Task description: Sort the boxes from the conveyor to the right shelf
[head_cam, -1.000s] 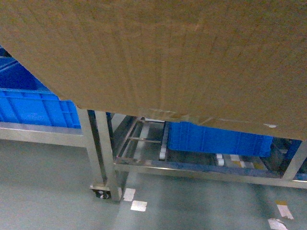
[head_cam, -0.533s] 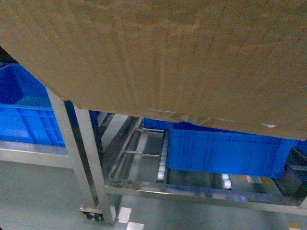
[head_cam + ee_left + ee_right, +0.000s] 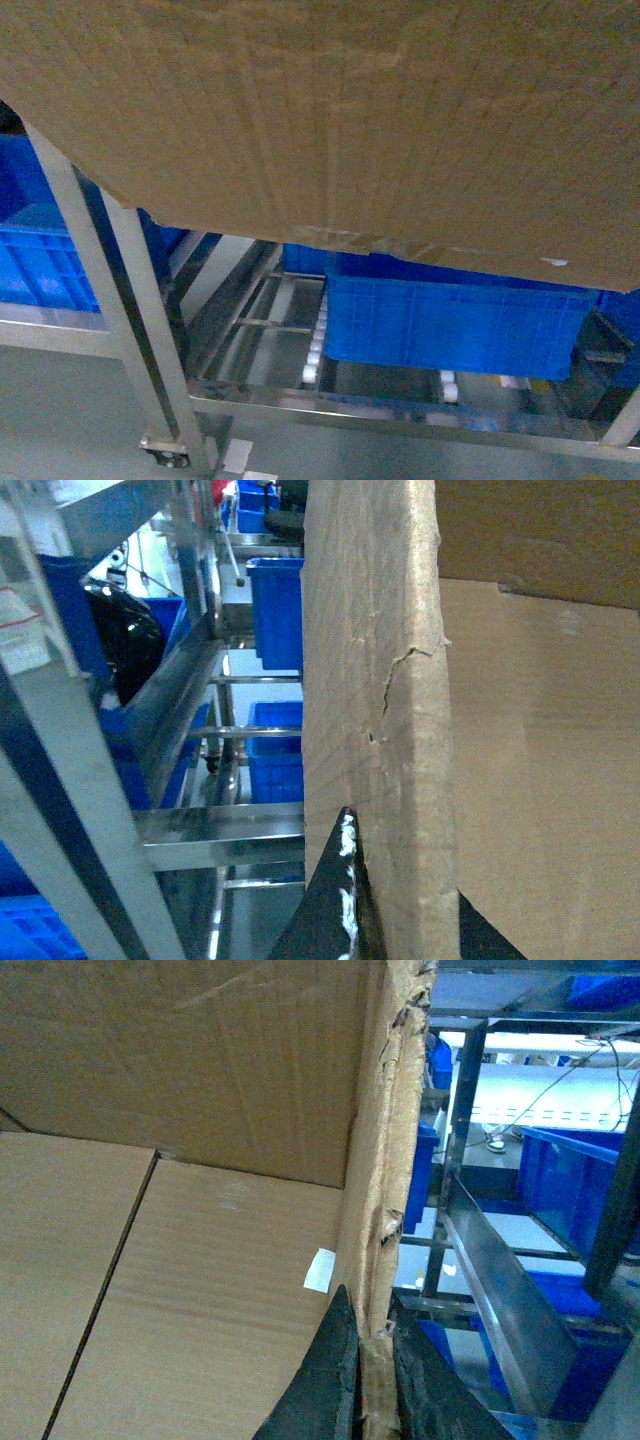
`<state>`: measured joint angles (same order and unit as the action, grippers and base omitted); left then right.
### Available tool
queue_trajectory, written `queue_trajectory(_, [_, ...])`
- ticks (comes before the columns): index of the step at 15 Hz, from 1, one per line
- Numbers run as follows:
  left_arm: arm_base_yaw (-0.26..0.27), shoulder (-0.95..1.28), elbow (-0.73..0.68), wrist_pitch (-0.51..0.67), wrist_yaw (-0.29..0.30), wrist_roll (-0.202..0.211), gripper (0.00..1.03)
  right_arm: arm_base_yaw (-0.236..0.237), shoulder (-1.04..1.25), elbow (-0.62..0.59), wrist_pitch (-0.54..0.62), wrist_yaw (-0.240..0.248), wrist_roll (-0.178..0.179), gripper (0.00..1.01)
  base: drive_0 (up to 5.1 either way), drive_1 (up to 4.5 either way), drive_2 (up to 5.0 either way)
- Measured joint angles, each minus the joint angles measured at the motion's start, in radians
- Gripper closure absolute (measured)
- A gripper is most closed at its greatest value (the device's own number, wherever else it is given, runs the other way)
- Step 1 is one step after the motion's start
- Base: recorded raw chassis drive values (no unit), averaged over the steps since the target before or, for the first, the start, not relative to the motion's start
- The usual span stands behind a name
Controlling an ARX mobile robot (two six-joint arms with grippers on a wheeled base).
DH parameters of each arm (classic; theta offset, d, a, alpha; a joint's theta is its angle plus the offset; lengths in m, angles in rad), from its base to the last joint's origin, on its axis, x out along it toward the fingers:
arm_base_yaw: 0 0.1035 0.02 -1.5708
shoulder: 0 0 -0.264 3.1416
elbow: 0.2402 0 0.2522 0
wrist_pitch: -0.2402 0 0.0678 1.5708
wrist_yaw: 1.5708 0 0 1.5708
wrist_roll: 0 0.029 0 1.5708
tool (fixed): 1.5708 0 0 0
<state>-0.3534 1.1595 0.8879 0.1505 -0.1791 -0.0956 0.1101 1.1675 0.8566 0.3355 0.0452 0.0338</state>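
Since the earlier head frames the shelf (image 3: 150, 330) has slid left and grown in the lower half of the frame, its upright post now at lower left and the blue crate (image 3: 450, 325) sitting lower centre; the box (image 3: 330, 120) fills the top of the frame as before.

The box hides most of the head view, so the likeliest trouble is its bottom edge striking the shelf frame or the crate already on the rollers. The torn, cracked cardboard wall could also buckle or slip in the grip, tilting the load.

In the left wrist view, the left gripper (image 3: 395, 920) at bottom centre straddles the box's side wall, one finger outside, one inside, clamped on it. In the right wrist view, the right gripper (image 3: 372, 1390) at bottom centre pinches the opposite ragged wall the same way. The box hangs between both, above and before the shelf.
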Motion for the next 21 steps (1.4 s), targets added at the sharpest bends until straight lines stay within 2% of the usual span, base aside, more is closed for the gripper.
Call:
queue_trajectory(3, [-0.001, 0.000, 0.000, -0.003, 0.000, 0.000, 0.99, -0.001, 0.000, 0.000, -0.002, 0.001, 0.000, 0.98, 4.8, -2.10, -2.1])
queue_trajectory(6, [-0.006, 0.000, 0.000, 0.001, 0.002, 0.000, 0.99, -0.008, -0.001, 0.000, -0.003, 0.003, 0.001, 0.98, 0.0, 0.00, 0.0])
queue_trajectory(9, [-0.005, -0.003, 0.000, 0.002, 0.000, 0.000, 0.99, -0.005, -0.009, 0.000, 0.001, 0.001, 0.000, 0.98, 0.1, 3.36, -3.2])
queue_trajectory(10, [-0.005, -0.003, 0.000, 0.003, 0.000, 0.000, 0.99, -0.005, -0.010, 0.000, -0.002, 0.001, 0.000, 0.98, -2.6, 4.88, -2.6])
queue_trajectory(15, [-0.002, 0.001, 0.000, 0.000, 0.000, 0.000, 0.99, -0.005, -0.002, 0.000, -0.001, -0.001, 0.000, 0.98, 0.0, 0.00, 0.0])
queue_trajectory(18, [-0.007, 0.001, 0.000, 0.000, 0.002, 0.000, 0.99, -0.007, -0.005, 0.000, -0.003, 0.003, 0.000, 0.98, -4.6, 3.89, 0.7])
queue_trajectory(21, [-0.004, 0.001, 0.000, 0.003, 0.002, 0.000, 0.99, -0.006, -0.005, 0.000, -0.001, 0.000, 0.000, 0.98, 0.1, 0.11, 0.1])
